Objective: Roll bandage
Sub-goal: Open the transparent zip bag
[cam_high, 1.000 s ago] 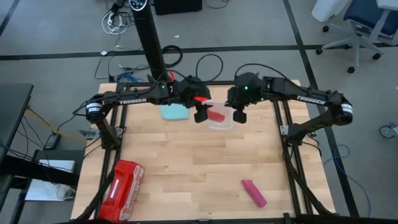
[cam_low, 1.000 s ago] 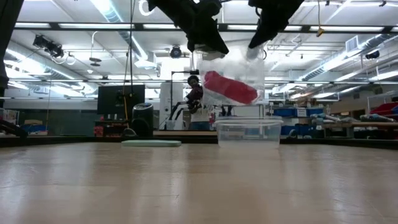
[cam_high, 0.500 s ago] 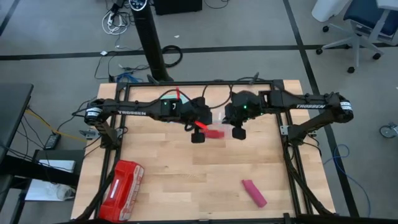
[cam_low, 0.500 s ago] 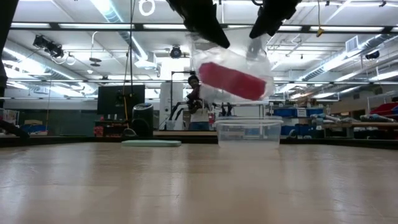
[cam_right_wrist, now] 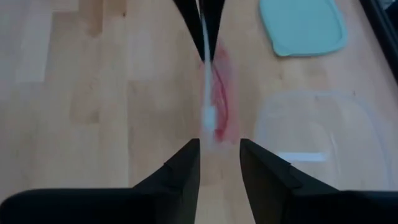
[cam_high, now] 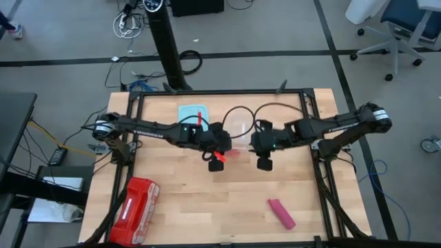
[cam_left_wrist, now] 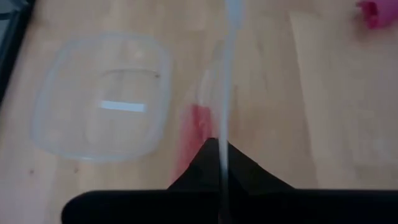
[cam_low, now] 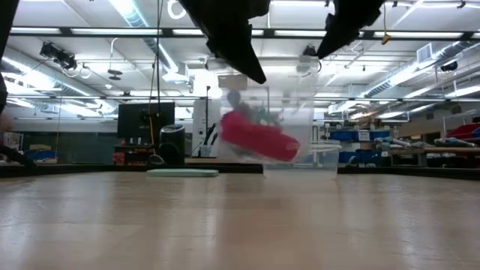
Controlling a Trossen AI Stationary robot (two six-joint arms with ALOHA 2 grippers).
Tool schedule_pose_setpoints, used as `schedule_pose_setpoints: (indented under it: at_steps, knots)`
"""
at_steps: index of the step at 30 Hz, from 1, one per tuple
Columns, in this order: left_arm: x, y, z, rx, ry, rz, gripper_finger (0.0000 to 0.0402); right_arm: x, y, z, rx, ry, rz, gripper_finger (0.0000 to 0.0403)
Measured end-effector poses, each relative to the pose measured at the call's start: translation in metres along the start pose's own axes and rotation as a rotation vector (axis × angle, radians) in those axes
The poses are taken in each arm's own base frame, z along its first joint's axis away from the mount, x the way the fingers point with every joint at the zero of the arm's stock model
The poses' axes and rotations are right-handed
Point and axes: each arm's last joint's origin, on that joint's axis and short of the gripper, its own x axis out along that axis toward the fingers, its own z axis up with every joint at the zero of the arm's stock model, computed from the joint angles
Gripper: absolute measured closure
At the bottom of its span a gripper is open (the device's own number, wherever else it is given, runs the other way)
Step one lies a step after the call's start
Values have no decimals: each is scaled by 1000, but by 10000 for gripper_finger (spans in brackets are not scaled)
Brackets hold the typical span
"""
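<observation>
We see a wooden table in a workshop with grey floor. The left gripper pinches a clear bag holding a red lump; the right gripper stands parted beside it. The bandage lies rolled near the table's front edge, well apart.

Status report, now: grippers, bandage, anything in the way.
Left gripper shut on clear bag, red lump inside, above mid-table. Right gripper open beside it. Bandage rolled, front right, untouched. Nothing blocking it.
</observation>
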Motion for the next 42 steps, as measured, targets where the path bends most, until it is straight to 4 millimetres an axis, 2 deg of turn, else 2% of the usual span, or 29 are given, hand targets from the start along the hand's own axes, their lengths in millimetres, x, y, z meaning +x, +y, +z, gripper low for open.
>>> schedule_pose_setpoints:
  at_steps: [7,16,21,28,37,42]
  knots:
    - [-3,-20,0,18,-6,-7,401,27,14,-29,34,-12,16,293]
    - [-5,-25,4,36,-48,-12,401,49,18,-39,28,-204,79,294]
    - [-5,-25,5,40,-60,-12,401,52,20,-43,6,-238,72,317]
    - [-4,-25,2,42,-32,-11,401,54,21,-49,-29,-248,58,396]
    - [-1,-26,-1,52,-3,-11,395,54,21,-49,-54,-274,69,401]
    - [-2,-25,2,39,-33,-15,357,54,20,-51,-65,-251,63,401]
